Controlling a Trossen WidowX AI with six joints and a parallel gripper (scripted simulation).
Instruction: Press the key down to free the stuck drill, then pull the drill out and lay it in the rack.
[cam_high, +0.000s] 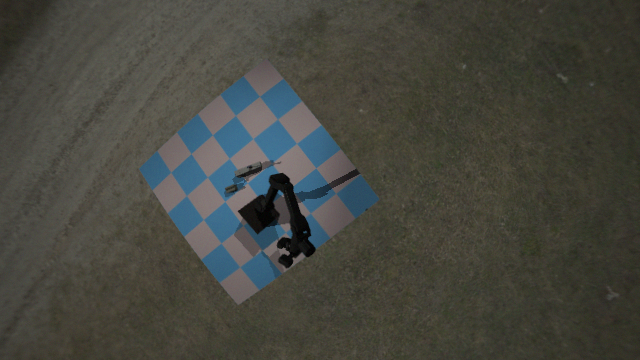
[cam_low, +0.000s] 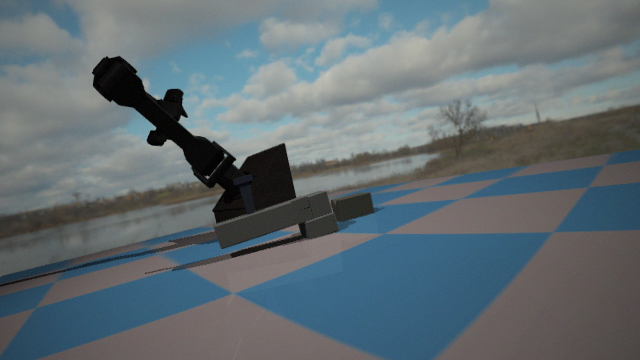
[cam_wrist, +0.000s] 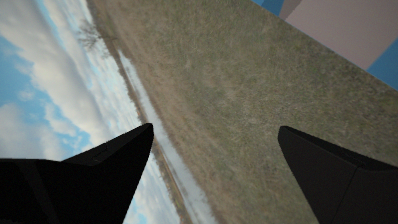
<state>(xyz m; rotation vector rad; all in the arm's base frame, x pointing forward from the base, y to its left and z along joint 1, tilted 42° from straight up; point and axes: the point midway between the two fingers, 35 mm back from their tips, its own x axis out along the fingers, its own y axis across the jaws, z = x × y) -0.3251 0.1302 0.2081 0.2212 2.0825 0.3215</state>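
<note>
A long pale grey block (cam_high: 243, 172) (cam_low: 265, 219) lies on the checkered board, with a shorter grey block (cam_low: 321, 226) against its end. A blue-grey upright piece with a wider head (cam_low: 247, 196), possibly the drill, stands at the long block in the exterior view; whether it is seated in it is unclear. A small olive block (cam_high: 230, 189) (cam_low: 354, 206) lies apart, near the grey blocks. Which parts are the key and the rack cannot be told. My gripper (cam_high: 283, 252) (cam_wrist: 216, 131) is open and empty, raised on the far side of the arm's base from these parts.
The dark arm base (cam_high: 255, 215) (cam_low: 272, 182) stands beside the blocks. The blue and pinkish checkered board (cam_high: 240, 287) (cam_low: 400, 280) ends near the gripper, with grass beyond. The wrist view shows grass, sky and a corner of the board (cam_wrist: 345, 30).
</note>
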